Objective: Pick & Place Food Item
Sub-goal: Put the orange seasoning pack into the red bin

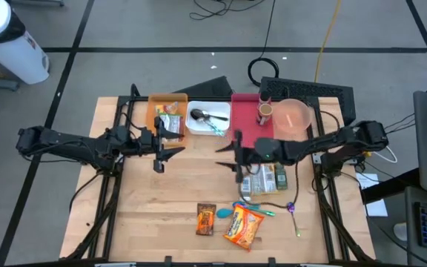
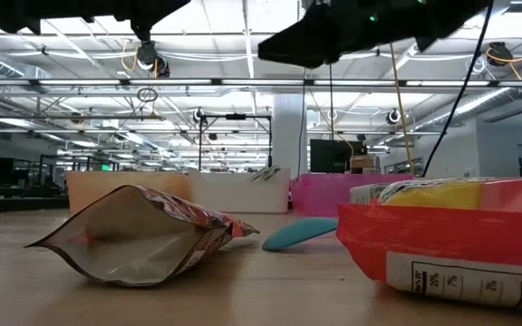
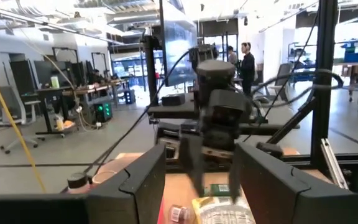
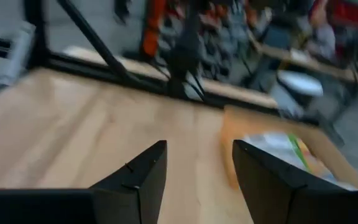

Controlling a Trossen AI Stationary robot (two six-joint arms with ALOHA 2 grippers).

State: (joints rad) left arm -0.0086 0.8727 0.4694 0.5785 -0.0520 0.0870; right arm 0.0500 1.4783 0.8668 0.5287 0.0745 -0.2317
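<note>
Left gripper is hovering over bare bench at about 9 o'clock from bench centre, jaws parted, nothing between them. It is sitting just below the orange bin, which is holding a few wrapped snacks. Next along the back edge: white bin with a spoon in it, then the red tray carrying a small jar, then a translucent pink bowl.

Right gripper is hanging near bench centre, pointing toward 9 o'clock, fingers spread, gripping nothing; only bare wood is showing between them in the right wrist view.

Task item, judged: the pale green-and-yellow food packet, lying flat on the bench just at 4 o'clock from the right gripper, partly under that arm. Long axis is running roughly 3-to-9. The right arm is clearly nearer; the left is well apart from it.

Other candidates at 6 o'clock: brown-and-orange candy wrapper, long axis 12-to-6, and a glossy orange snack bag, tilted. A teal spoon-like piece is lying between them.

Materials: all the packets are crinkly foil or plastic film, soft and slippery, probably deforming under a pinch. The low view is showing the brown pouch's mouth gaping open. Bins are rigid plastic with smooth walls; the bench is pale wood planking.

Likely next move: the right gripper backing toward 4 o'clock and dropping across the packet's short axis.
</note>
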